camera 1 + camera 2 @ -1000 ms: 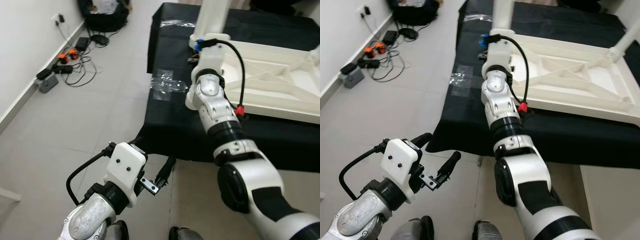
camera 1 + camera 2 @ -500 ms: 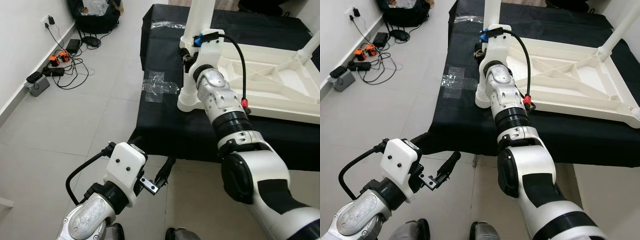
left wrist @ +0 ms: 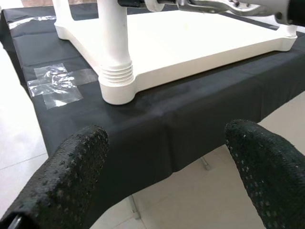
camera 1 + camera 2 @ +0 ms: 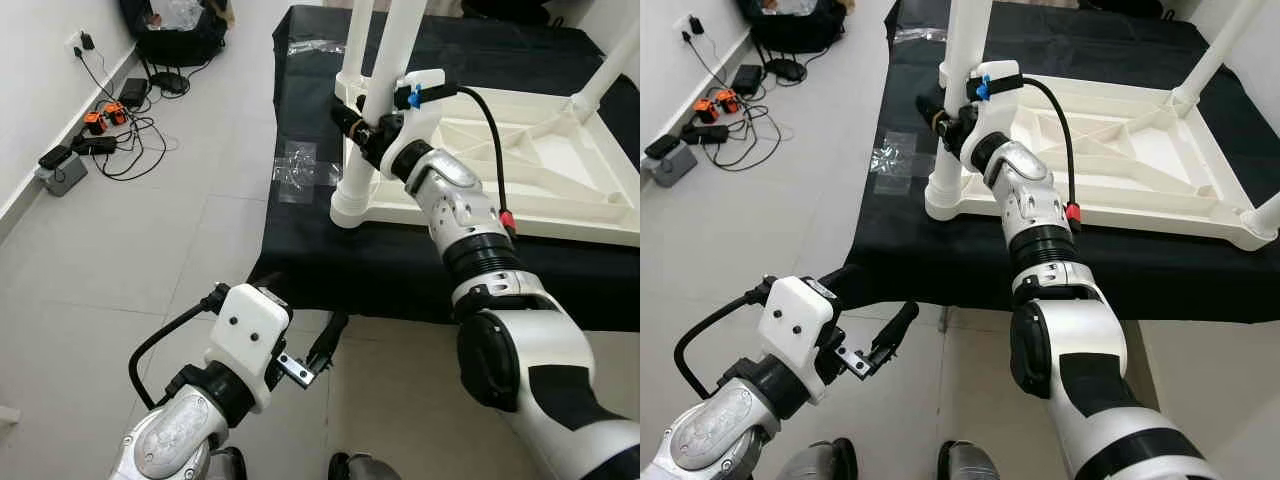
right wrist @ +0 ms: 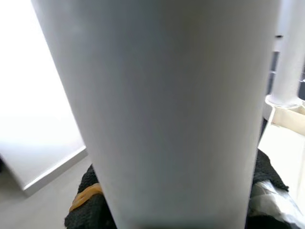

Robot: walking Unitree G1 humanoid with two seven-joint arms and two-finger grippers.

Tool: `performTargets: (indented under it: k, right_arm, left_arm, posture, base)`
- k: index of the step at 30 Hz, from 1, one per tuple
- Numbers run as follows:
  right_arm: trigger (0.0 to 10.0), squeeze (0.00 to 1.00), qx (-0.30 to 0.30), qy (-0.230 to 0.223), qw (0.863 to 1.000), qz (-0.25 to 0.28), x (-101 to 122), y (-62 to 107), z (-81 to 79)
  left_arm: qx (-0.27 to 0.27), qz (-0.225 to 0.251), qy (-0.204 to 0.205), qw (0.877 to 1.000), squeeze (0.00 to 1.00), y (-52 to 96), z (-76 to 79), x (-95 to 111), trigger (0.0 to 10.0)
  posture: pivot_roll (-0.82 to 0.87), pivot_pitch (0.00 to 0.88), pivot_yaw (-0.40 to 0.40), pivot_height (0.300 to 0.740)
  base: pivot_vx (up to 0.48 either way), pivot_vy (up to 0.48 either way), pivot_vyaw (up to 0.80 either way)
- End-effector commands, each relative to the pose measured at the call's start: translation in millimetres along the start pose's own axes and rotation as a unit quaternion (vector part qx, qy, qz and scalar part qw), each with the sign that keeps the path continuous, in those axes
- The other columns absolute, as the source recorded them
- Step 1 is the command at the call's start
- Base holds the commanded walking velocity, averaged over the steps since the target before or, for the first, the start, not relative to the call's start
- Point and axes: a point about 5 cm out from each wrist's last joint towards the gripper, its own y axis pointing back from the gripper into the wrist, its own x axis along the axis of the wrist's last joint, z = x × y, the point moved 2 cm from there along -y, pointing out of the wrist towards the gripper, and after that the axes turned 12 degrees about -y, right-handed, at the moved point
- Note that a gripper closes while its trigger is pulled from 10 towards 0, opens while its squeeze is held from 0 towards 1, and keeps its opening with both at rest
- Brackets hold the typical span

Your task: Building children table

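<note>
Bright, even light — mostly sharp.

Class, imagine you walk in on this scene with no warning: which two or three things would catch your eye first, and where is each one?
First, the white children's table lying upside down on a black cloth, its legs pointing up. Next, the right pincer, shut on the near-left table leg at the corner closest to the robot. Last, the left pincer hanging open and high over the tiled floor, short of the cloth's edge.

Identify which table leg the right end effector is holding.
The near-left corner leg, standing in its threaded socket nearest the taped cloth edge; the right end effector grips it.
</note>
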Motion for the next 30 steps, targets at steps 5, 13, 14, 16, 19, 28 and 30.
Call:
performTargets:
  k: [5, 13, 14, 16, 19, 28, 30]
  right_arm:
    - [10.0, 0.0, 0.021, -0.092, 0.995, -0.026, -42.0, 1.9, -5.6]
    - [10.0, 0.0, 0.199, -0.122, 0.971, -0.05, -47.1, 14.9, -27.5]
    - [10.0, 0.0, 0.217, -0.111, 0.968, -0.064, -49.4, 16.7, -30.5]
    - [10.0, 0.0, 0.206, -0.09, 0.972, -0.074, -52.3, 15.4, -29.7]
    - [10.0, 0.0, 0.174, -0.071, 0.979, -0.077, -53.7, 12.1, -25.9]
    - [10.0, 0.0, -0.058, -0.013, 0.996, -0.074, -53.4, 8.2, 12.6]
    - [10.0, 0.0, -0.177, 0.006, 0.982, -0.062, -49.0, 17.3, 36.9]
  left_arm:
    - [-0.003, -0.003, -0.003, 1.0, 0.0, 1.1, 0.5, -0.6, 10.0]
    - [-0.003, -0.002, -0.005, 1.0, 0.0, 0.7, 0.1, -0.2, 10.0]
    - [-0.003, -0.002, -0.005, 1.0, 0.0, 0.7, -0.1, 0.0, 10.0]
    - [-0.003, -0.001, -0.005, 1.0, 0.0, 0.7, -0.3, 0.0, 10.0]
    - [-0.003, -0.001, -0.006, 1.0, 0.0, 0.5, -0.3, 0.2, 10.0]
    - [-0.001, 0.002, -0.008, 1.0, 0.0, -0.2, -0.6, 1.0, 10.0]
    - [0.0, 0.002, -0.009, 1.0, 0.0, -0.3, -1.2, 1.0, 10.0]
  posture:
    - [0.13, 0.264, -0.061, 0.74]
    - [0.13, 0.264, -0.062, 0.74]
    - [0.13, 0.264, -0.062, 0.74]
    - [0.13, 0.261, -0.062, 0.74]
    - [0.13, 0.261, -0.062, 0.74]
    - [0.13, 0.253, -0.061, 0.74]
    - [0.13, 0.244, -0.064, 0.74]
  base:
    - [0.0, 0.0, 0.0]
    - [0.0, 0.0, 0.0]
    - [0.0, 0.0, 0.0]
    - [0.0, 0.0, 0.0]
    - [0.0, 0.0, 0.0]
    - [0.0, 0.0, 0.0]
    - [0.0, 0.0, 0.0]
